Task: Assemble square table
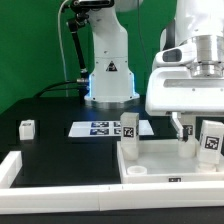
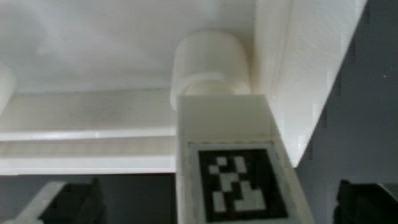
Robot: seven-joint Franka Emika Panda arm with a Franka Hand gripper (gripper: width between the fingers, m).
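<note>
The white square table panel (image 1: 160,158) lies at the exterior view's right, and its raised rim also shows in the wrist view (image 2: 107,110). My gripper (image 1: 184,128) hangs over its far right part. In the wrist view a white leg block (image 2: 231,150) with a black-white tag runs between my fingers to a round end at the panel's corner. The gripper (image 2: 210,206) is open, with dark gaps on both sides of the leg. Another tagged leg (image 1: 129,125) stands on the panel's back-left corner. A tagged leg (image 1: 211,140) stands at the panel's right, beside the gripper.
A small white leg block (image 1: 27,127) stands on the black table at the exterior view's left. The marker board (image 1: 98,128) lies mid-table before the robot base (image 1: 108,75). White border bars (image 1: 60,195) run along the front and left.
</note>
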